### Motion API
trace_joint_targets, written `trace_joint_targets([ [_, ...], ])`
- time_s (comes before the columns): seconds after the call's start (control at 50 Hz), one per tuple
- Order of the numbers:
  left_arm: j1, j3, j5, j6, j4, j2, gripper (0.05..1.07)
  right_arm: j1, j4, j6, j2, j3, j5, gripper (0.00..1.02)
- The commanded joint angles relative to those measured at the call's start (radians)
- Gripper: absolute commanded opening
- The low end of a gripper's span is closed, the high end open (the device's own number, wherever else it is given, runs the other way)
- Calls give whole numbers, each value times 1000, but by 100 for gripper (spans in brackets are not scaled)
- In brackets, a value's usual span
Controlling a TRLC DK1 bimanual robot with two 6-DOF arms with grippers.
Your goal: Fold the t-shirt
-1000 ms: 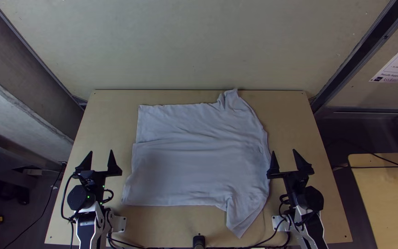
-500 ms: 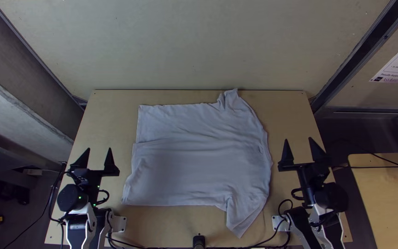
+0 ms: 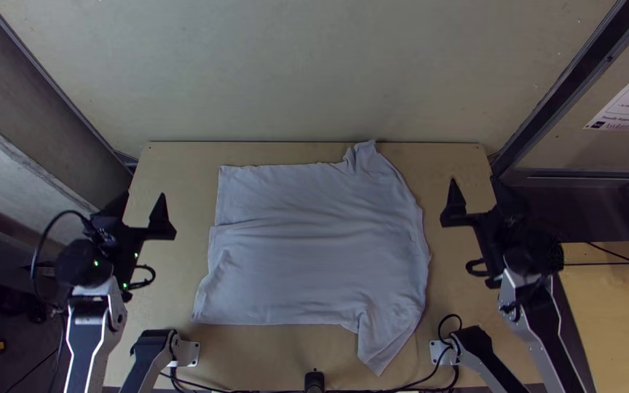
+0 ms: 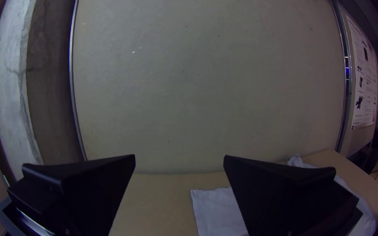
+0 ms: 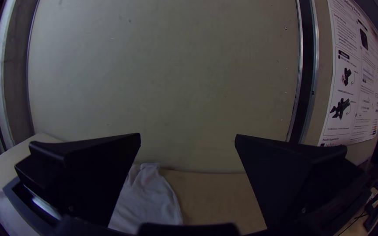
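Both arms (image 3: 90,320) (image 3: 544,320) reach farther forward on either side of the shirt (image 3: 314,262), jaws spread and empty, leaving it unmoved, its next fold apparently awaiting a grasp.

**Pale cloth t-shirt (image 3: 314,269) in the middle**

It's on the flat light-wood surface (image 3: 256,356), black two-fingered left pincer (image 3: 144,195) off to its left, black two-fingered right pincer (image 3: 475,180) to its right, flat pale wall (image 3: 307,73) behind.

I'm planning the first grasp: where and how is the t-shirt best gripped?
I'd pinch the t-shirt by its rumpled far-right corner, the right end effector coming from the right: that corner juts beyond the cloth's far edge, and its creases should pinch more easily than flat cloth.
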Motion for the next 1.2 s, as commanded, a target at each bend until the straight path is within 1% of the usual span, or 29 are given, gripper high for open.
trace_joint_targets([
  [0.0,-19,100,7,-27,-25,106,102,-15,0,-12,92,81,3,99],
  [0.18,-38,299,2,-76,-163,322,102,-32,-15,0,246,194,1,99],
  [0.28,-42,365,2,-114,-163,397,102,-38,-32,15,327,259,0,99],
  [0.38,-47,437,1,-151,-197,495,102,-40,-78,34,411,329,0,99],
  [0.52,-55,517,-1,-209,-213,618,102,-43,-233,86,554,469,-17,99],
  [0.6,-70,565,-1,-222,-249,693,102,-46,-296,109,623,536,-22,99],
  [0.72,-82,644,-1,-255,-320,816,102,-47,-313,120,683,573,-30,99],
  [0.8,-85,704,-1,-277,-367,905,102,-47,-337,143,723,608,-34,99],
  [0.88,-88,747,-1,-295,-386,980,101,-61,-425,187,782,680,-54,99],
  [0.98,-93,789,-1,-314,-390,1058,101,-97,-520,245,874,780,-105,99],
  [1.0,-93,798,-2,-314,-390,1072,101,-103,-531,251,890,795,-112,99],
  [1.08,-95,839,-5,-315,-392,1140,91,-121,-546,262,940,841,-125,99],
  [1.18,-92,897,-9,-314,-397,1224,91,-135,-552,268,993,886,-137,99],
])
